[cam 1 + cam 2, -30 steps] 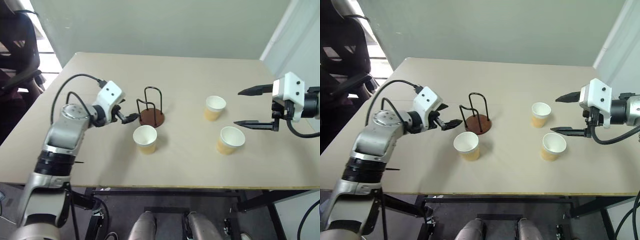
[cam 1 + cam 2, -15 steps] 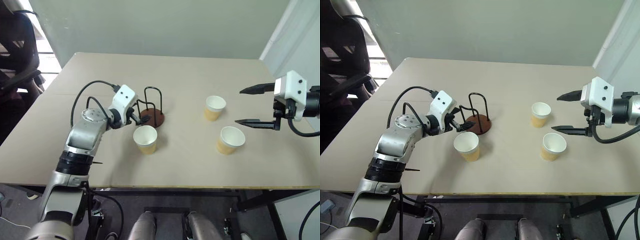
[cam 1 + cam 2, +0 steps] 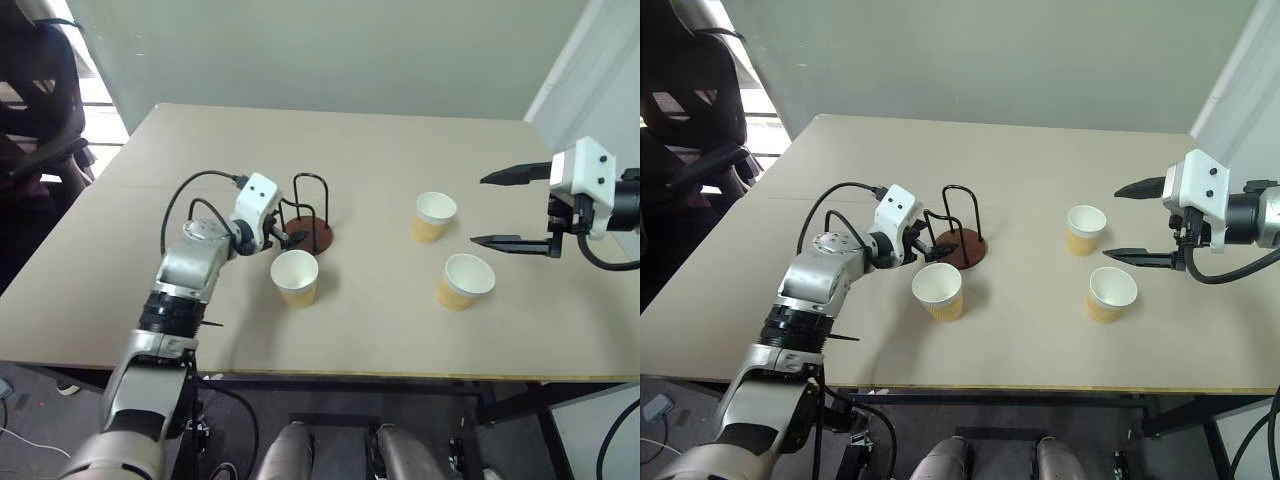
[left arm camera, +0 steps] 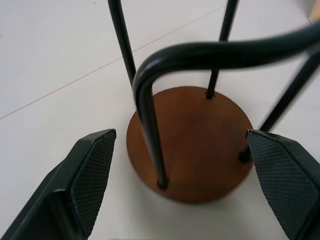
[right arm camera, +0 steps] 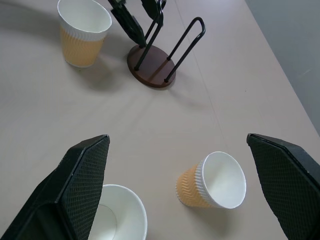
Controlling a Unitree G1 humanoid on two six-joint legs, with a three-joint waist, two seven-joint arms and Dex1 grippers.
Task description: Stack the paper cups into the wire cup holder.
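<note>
Wire cup holder (image 4: 192,145) loops cropped overhead

Ribbed paper cups (image 5: 82,31), matt tabletop (image 3: 380,160)

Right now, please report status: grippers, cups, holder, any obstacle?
Left gripper open, straddling wire cup holder base. Right gripper open, above table. Three paper cups upright, none stacked. Nothing in the way.

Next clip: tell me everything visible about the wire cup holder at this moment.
The wire cup holder is a round reddish-brown disc, wood-like, with thin black wire loops set upright into it. It stands upright and empty on the table, just beyond the nearest paper cup and apart from it. The left claw is open, its fingers flanking the base on either side without clearly touching it.
</note>
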